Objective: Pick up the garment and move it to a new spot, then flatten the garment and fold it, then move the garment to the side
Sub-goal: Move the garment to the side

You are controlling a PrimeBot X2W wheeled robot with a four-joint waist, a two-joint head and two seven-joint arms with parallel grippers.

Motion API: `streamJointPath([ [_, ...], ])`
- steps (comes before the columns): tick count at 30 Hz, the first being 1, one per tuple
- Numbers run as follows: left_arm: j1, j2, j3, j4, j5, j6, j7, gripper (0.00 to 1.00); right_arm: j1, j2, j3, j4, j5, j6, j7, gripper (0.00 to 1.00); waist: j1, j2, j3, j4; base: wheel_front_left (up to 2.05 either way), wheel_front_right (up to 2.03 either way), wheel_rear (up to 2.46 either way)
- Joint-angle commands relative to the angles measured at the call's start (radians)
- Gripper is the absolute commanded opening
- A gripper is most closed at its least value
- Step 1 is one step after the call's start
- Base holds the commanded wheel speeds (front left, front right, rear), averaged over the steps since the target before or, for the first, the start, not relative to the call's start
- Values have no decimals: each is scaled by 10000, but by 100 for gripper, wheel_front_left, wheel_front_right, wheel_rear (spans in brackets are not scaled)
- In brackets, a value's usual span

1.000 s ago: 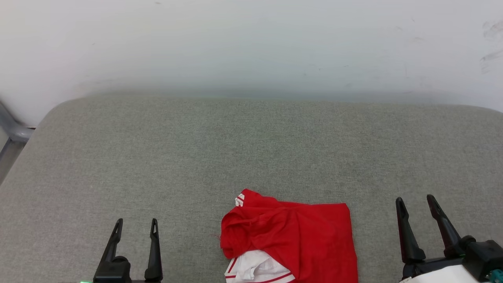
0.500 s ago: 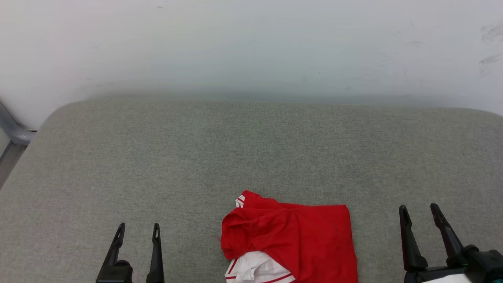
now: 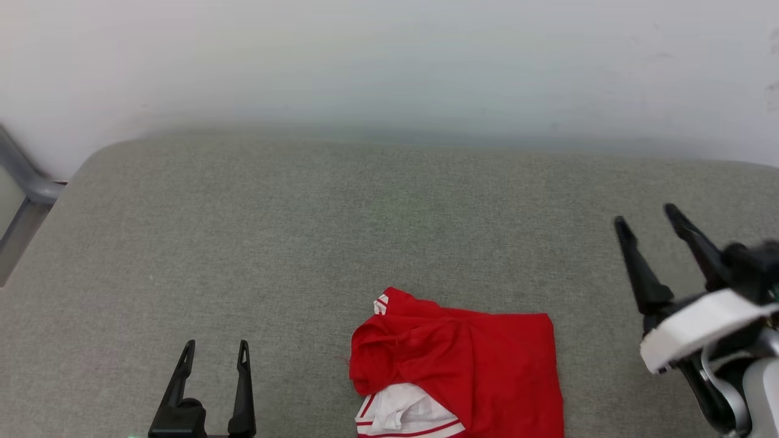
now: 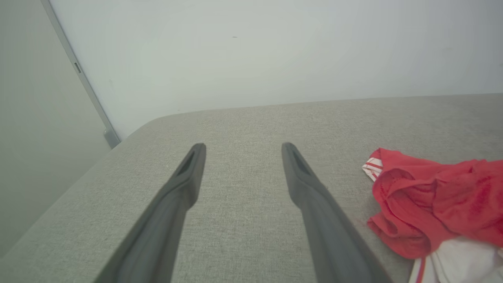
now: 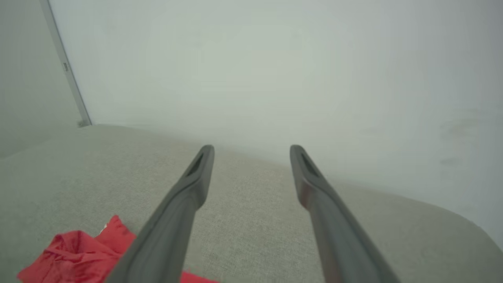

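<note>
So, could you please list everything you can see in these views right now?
garment: one, red with a white sleeve and red-white striped trim, lying crumpled at the near edge of the cushion, a little right of centre, touched by neither gripper
cushion: one, grey woven fabric with rounded corners, underneath everything
wall: one, white with a few faint scuffs, behind the cushion
metal bar: one, grey, at the far left beside the cushion's corner
left gripper: one, dark fingers, lower left above bare cushion, open and holding nothing
right gripper: one, dark fingers on a white wrist, at the right, raised beside the garment, open and holding nothing
</note>
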Motion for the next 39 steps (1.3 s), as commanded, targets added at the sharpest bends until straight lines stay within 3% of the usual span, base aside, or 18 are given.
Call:
streamJointPath([
  [1,-136,-21,1,-34,-14,55,-70,100,-392,-193,320,-57,419,-8,785,100,0,0,92,57,0,0,0],
  [9,-408,-83,-64,-30,-20,73,-70,100,-1466,-1756,2062,447,2599,-8,5318,100,0,0,443,310,0,0,0],
  [16,-600,-141,-124,-62,-38,65,-70,100,-1197,-2197,2517,1010,4156,-8,7642,100,0,0,707,563,0,0,0],
  [23,-787,-196,-144,-61,-61,69,-70,100,-824,-2186,2657,1363,4718,-8,8301,100,0,0,1045,814,0,0,0],
  [32,-1178,-258,-205,-17,-54,19,-70,100,-810,-1575,3066,2534,4919,-8,8211,100,0,0,1650,1093,0,0,0],
  [39,-1367,-290,-220,51,-25,13,-70,100,-530,-1383,3941,3398,5063,-6,7991,100,0,0,1875,1202,0,0,0],
])
